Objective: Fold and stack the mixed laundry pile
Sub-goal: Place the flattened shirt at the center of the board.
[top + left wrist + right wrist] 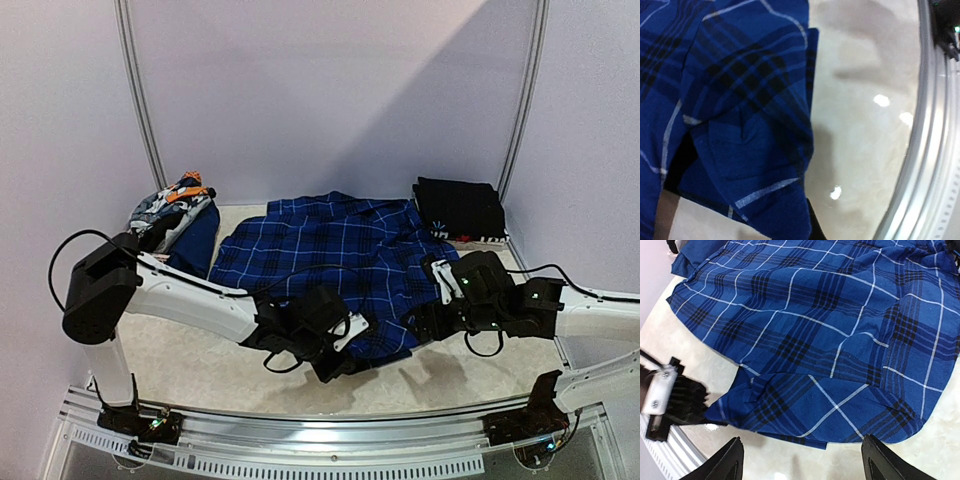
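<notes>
Top external view: the blue plaid shirt (330,245) is spread flat at mid-table (200,350), its near hem clamped by the closed left gripper (345,335), while the right gripper (802,465) is held over its right edge, fingers (730,465) apart.

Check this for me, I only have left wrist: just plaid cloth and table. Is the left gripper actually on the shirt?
Observer: Yes. The left gripper is shut on the blue plaid shirt at its near hem.
Operator: Right gripper?
Observer: The right gripper is open at the shirt's right side, holding nothing.
Operator: Anything folded yet?
Observer: A black garment that looks folded lies at the table's far right corner.
</notes>
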Controlling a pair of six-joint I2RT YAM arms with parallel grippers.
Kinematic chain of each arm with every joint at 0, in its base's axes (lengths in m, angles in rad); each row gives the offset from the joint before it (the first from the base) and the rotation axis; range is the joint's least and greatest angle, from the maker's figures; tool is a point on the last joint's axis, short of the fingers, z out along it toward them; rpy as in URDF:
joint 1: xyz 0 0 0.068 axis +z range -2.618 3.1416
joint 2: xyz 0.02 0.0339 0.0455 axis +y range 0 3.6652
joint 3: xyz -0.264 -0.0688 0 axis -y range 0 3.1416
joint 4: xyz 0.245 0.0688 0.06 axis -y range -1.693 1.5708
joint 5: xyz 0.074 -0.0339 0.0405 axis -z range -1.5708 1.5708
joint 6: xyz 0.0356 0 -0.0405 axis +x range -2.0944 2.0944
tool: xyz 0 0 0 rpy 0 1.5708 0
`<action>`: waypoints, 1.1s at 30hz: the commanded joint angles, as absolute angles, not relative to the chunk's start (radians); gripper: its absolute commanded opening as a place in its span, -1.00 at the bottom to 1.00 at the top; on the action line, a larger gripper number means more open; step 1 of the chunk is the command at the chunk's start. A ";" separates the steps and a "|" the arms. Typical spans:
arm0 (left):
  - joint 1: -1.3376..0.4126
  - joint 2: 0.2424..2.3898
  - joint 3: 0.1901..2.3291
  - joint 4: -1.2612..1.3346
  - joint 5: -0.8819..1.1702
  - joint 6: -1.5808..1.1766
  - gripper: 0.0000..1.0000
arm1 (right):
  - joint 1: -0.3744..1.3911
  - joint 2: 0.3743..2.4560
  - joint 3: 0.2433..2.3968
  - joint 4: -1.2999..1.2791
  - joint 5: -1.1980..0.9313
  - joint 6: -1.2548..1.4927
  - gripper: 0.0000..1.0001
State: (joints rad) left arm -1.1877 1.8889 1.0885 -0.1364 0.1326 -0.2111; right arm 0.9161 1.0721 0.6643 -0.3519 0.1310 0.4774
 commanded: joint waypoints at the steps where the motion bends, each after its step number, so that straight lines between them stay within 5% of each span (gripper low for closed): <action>1: -1.218 1.797 1.141 -0.182 0.201 -0.232 -1.00 | 0.915 1.053 0.678 -0.382 0.186 0.473 0.64; 18: -1.037 1.728 1.221 0.052 0.491 -0.526 -1.00 | 0.863 0.968 0.727 -0.364 0.317 0.460 0.68; 33: -0.689 2.118 1.238 0.620 0.619 -1.110 -1.00 | 0.862 1.089 0.733 -0.203 0.122 0.377 0.65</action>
State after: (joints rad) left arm -0.7471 2.0224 1.2053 0.4408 0.5625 -0.9264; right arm 0.8673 1.0286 0.7017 -0.2810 0.2405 0.4179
